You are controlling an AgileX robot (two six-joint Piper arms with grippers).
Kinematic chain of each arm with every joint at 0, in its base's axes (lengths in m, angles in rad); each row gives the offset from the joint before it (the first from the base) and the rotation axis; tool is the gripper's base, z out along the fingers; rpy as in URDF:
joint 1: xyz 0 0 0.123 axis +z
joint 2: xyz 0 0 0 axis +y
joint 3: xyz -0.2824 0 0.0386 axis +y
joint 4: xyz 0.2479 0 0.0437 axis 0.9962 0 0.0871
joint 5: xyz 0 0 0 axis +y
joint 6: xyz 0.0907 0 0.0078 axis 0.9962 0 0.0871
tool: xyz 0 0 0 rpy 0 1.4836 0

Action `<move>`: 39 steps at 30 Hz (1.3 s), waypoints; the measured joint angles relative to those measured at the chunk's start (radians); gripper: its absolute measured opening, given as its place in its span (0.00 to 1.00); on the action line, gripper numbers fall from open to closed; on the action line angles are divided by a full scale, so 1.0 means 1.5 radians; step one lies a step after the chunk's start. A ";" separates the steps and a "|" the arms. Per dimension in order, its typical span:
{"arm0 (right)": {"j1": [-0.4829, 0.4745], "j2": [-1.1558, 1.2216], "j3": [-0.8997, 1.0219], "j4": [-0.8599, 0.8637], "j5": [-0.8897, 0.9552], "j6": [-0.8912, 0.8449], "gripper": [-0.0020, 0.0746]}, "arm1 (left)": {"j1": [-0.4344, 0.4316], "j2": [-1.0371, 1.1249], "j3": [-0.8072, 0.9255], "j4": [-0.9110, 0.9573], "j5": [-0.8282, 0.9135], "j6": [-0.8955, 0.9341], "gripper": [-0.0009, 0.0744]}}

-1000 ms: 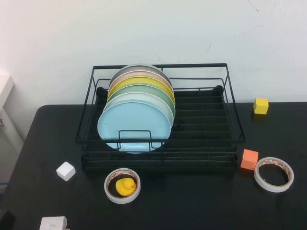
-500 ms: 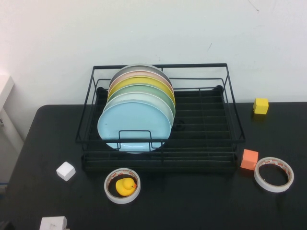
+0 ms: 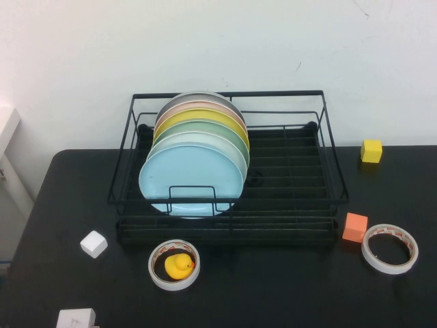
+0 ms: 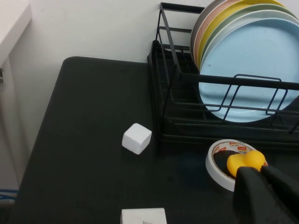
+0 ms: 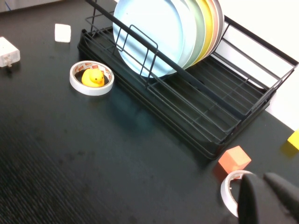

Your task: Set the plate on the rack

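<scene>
The plate (image 3: 191, 179) stands upright in the rack (image 3: 328, 164), frontmost of the row. The left gripper (image 4: 268, 196) hangs near the table's front left and the right gripper (image 5: 271, 198) near its front right; both are shut and empty.

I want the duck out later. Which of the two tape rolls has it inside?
The tape roll in front of the rack's left half, ringing the yellow duck. The other tape roll, beside the orange cube, is empty.

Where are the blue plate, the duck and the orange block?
plate (image 3: 191, 179): high view, middle of its face
duck (image 3: 179, 266): high view, its body
orange block (image 3: 355, 227): high view, its top
</scene>
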 joint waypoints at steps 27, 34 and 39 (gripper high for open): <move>0.000 0.000 0.000 0.000 0.000 0.014 0.03 | 0.000 0.000 0.000 0.012 0.001 0.011 0.01; 0.000 0.000 0.000 0.000 0.000 0.014 0.03 | 0.000 0.000 0.000 0.012 0.001 0.014 0.01; 0.000 0.000 0.000 0.000 0.000 0.014 0.03 | 0.000 0.000 0.000 0.012 0.001 0.014 0.01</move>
